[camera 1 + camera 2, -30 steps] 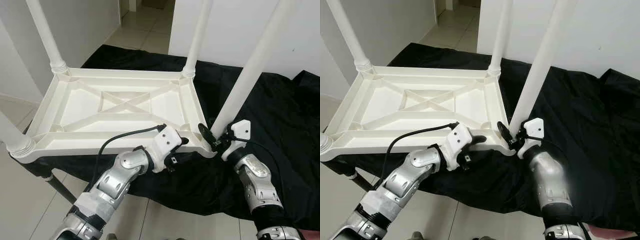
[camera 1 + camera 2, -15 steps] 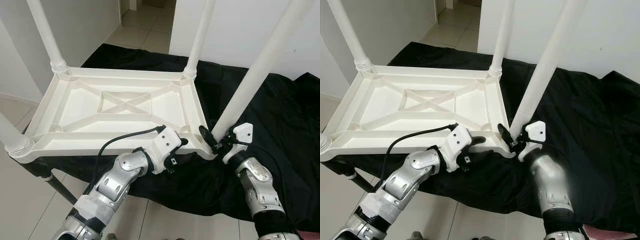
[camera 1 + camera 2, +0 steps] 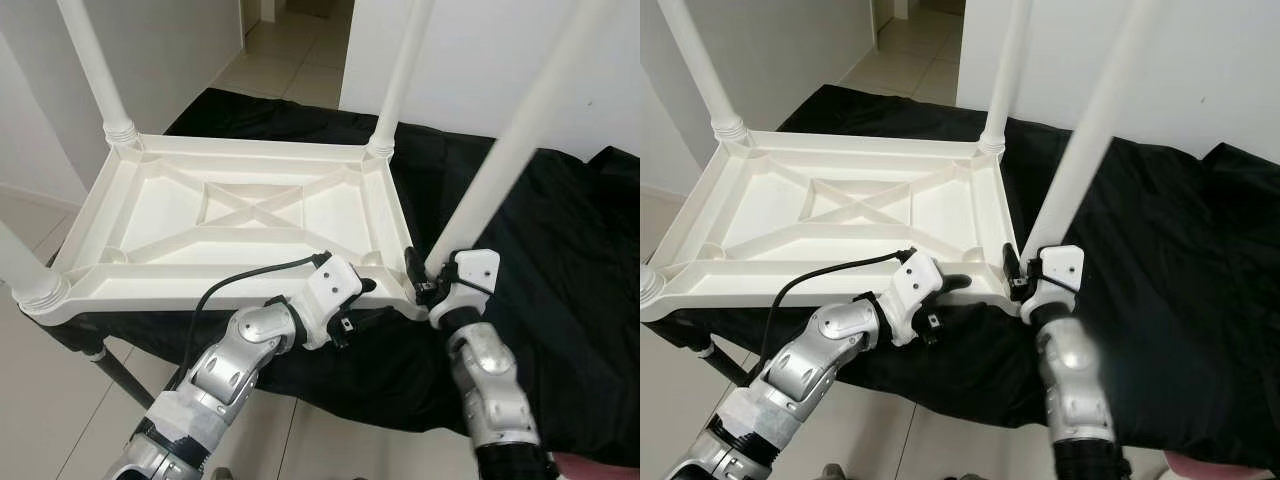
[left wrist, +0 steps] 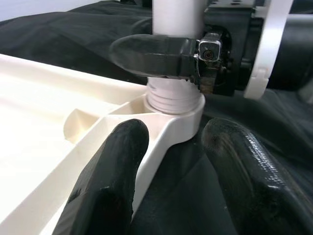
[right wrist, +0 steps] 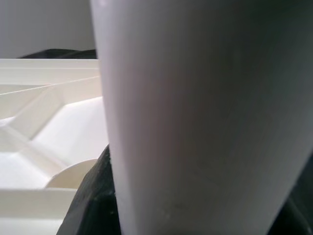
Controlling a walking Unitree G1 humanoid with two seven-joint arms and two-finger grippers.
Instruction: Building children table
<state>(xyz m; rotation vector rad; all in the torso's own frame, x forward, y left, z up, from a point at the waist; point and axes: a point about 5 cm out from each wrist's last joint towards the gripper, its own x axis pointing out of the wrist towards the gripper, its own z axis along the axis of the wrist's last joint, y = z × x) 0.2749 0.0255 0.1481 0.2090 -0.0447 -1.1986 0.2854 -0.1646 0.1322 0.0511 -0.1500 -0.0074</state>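
A: Head views — where's the tabletop point(image 3: 240, 215) lying?
B: Centre-left, upturned on black cloth point(image 3: 560, 230); right end effector point(image 3: 432, 282) is clamping the leg point(image 3: 500, 170) — stiff, light, slippery plastic, I'd guess.
A: Left wrist view?
B: Left end effector point(image 4: 171, 161) is standing apart, straddling the rim; grip low, near the socket point(image 4: 178, 105).

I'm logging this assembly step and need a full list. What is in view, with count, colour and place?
Tabletop: one, white plastic, upside down on the black cloth, ribbed underside up.
Table legs: four, white, standing up from the corners: far left, far right, near left, near right.
Black cloth: one, draped over the support under the tabletop.
Floor tiles: light, beyond and beside the cloth.
Walls: white, behind.
Left hand: fingers either side of the tabletop's near right corner rim.
Right hand: clamped on the base of the near right leg.
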